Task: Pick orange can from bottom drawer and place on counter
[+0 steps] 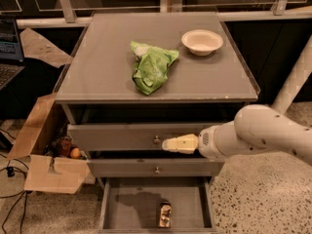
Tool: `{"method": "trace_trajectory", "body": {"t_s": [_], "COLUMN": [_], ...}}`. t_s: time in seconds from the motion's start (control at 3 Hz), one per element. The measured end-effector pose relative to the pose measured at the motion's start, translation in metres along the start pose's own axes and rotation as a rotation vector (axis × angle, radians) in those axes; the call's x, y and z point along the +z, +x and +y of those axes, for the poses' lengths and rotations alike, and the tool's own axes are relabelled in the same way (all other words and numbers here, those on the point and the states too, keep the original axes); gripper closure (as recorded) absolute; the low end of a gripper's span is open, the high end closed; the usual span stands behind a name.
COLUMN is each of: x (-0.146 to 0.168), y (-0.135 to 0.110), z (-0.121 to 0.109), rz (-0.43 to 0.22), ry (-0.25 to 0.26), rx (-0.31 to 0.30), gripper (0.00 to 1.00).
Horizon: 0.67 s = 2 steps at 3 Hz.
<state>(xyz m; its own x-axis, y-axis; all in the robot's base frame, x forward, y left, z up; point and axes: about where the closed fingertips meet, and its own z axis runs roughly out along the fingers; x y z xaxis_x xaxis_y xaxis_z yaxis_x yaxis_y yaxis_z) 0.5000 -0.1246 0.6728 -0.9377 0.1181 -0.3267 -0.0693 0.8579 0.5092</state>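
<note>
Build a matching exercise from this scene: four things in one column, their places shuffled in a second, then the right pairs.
Things
1. orange can
2. green bag
3. white bowl
4. gripper

Places
A. on the counter, near its back edge
B. in front of the top drawer, beside its knob
C. inside the open bottom drawer, near its front
D. on the counter, near its middle

Pairs: 1-C, 2-D, 3-A, 4-B
</note>
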Motion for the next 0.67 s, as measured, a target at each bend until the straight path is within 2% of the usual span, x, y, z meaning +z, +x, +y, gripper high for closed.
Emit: {"method": "trace_trajectory", "body": {"t_s": [0.33, 0.67], "x": [0.036, 0.067], "y": [0.032, 0.063], "z": [-0.010, -0.020], "rz": [0.060, 0.031], "ry": [0.053, 0.144], "rx": [0.081, 0.133], "gripper": [0.00, 0.00]}}
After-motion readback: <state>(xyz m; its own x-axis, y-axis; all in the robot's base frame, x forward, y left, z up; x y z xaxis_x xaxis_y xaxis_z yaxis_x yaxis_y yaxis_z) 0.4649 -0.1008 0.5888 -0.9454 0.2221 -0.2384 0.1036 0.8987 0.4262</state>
